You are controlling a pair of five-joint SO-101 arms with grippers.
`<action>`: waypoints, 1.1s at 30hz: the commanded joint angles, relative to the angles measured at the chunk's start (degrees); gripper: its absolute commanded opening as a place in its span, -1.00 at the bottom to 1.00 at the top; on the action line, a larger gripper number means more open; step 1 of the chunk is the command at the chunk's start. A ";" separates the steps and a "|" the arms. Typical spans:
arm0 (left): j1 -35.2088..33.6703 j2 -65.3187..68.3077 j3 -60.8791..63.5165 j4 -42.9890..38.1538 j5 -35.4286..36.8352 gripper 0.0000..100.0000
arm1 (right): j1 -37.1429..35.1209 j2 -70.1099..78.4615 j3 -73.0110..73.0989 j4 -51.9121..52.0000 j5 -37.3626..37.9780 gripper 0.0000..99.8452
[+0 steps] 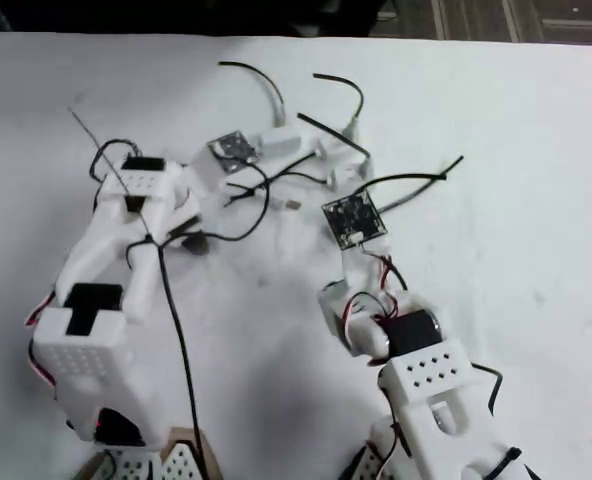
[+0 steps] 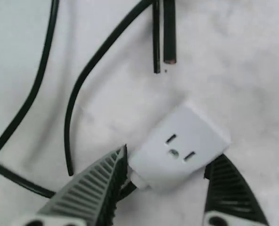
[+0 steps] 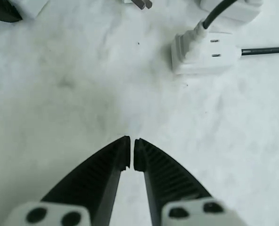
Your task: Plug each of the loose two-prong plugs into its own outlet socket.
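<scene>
My left gripper (image 2: 170, 157) is shut on a white outlet socket (image 2: 182, 141) with its slotted face up, one ribbed finger on each side. In the high view this socket (image 1: 281, 140) lies left of mid-table at the left gripper's fingertips. My right gripper (image 3: 131, 153) is shut on nothing, low over bare table. Ahead of it lies a second white socket (image 3: 205, 54) with a white plug pushed into its end. A loose plug (image 3: 140, 4) shows its prongs farther off and lies mid-table (image 1: 291, 205) in the high view.
Black cables (image 1: 266, 85) loop across the back of the white table, and two cut cable ends (image 2: 165, 59) lie just beyond the held socket. Another white socket body (image 3: 231, 9) sits behind the plugged one. The right arm (image 1: 396, 335) stretches up from the front edge.
</scene>
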 commanded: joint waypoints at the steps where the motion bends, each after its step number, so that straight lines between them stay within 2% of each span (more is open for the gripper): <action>1: 1.27 2.07 -6.59 3.16 0.79 -0.58 | -0.13 -1.10 -0.35 -0.84 0.62 -0.95; 8: 0.84 4.79 -12.04 9.32 1.05 -0.80 | 1.63 -1.10 -0.35 -0.84 0.62 -0.95; 14: 1.36 -0.92 -15.21 21.19 1.14 -0.95 | 1.54 -1.10 -0.35 -0.84 0.62 -0.95; 23: 6.02 -11.74 -13.27 39.56 1.05 -0.96 | 1.63 -1.10 -0.35 -0.84 0.62 -0.95; 25: 7.52 -13.32 -11.08 40.97 1.23 -0.96 | 1.63 -1.10 -0.35 -0.84 0.62 -0.95; 30: 10.15 -20.53 -3.08 39.38 6.86 -0.94 | 1.63 -1.10 -0.35 -0.84 0.62 -0.95; 33: 11.12 -28.26 1.58 38.24 9.58 -0.79 | 1.63 -1.10 -0.35 -0.84 0.62 -0.95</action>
